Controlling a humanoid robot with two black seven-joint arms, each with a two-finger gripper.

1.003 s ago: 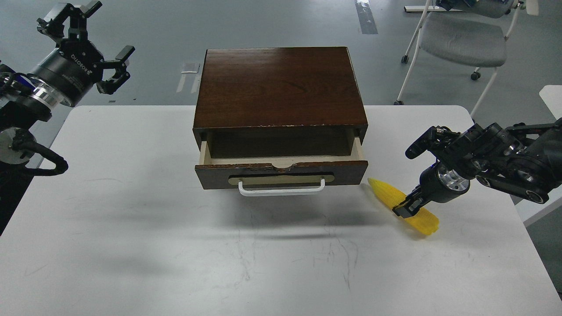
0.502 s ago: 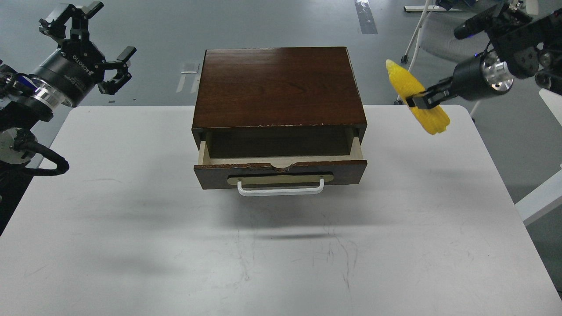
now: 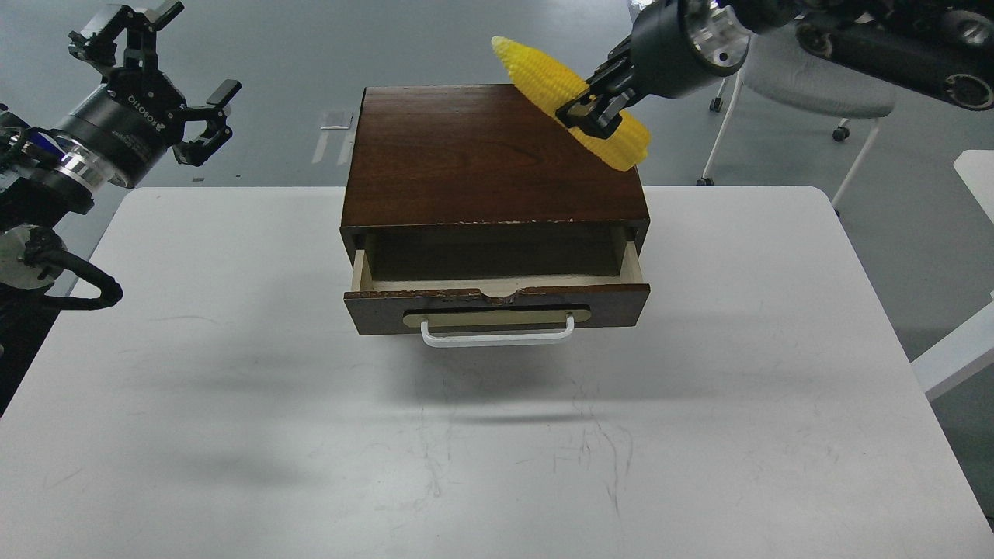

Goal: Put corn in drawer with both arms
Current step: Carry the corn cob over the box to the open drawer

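Black arms (image 3: 46,178), silver wrist rings, looped black cable, white ROBOTIQ lettering.

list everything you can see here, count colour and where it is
corn: 1, bright yellow, held in the air over the box's back right corner
wooden box: 1, dark brown, middle of the table toward the far edge
drawer: 1, dark brown front with pale inside, pulled partly open, nothing visible in it
handle: 1, white bar on a tan plate, on the drawer front
table: 1, white, fills most of the view
chair: 1, grey seat with white frame, on the floor at far right
left gripper: 1, black, open, raised at far left
right gripper: 1, black, shut on the corn, top right
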